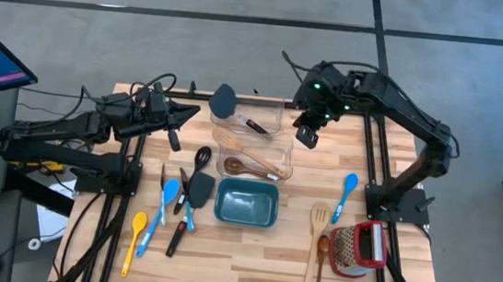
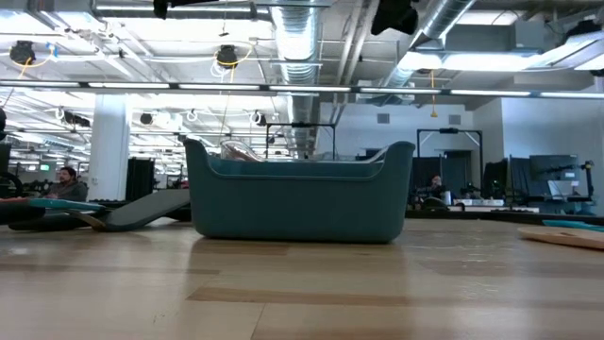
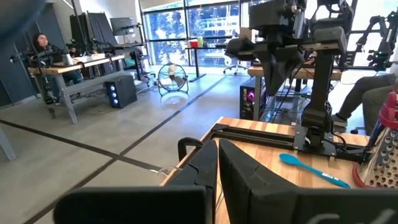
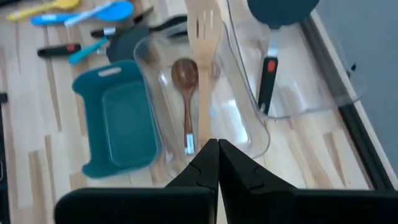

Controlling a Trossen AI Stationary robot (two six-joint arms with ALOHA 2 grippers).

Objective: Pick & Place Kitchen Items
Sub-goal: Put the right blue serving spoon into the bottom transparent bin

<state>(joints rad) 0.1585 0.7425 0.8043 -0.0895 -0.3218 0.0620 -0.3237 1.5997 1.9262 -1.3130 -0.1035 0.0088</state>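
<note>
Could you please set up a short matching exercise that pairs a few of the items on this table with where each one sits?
Things:
1. teal dish
2. brown wooden spoon
3. yellow spoon
4. grater

Places:
A. left front of the table
B. in a clear container
C. right front corner
D. middle of the table

Pairs: 1-D, 2-B, 3-A, 4-C

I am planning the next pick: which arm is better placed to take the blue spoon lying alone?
Probably the right. The blue spoon lies on the table's right side, nearer the right gripper; the left gripper is shut across the table.
</note>
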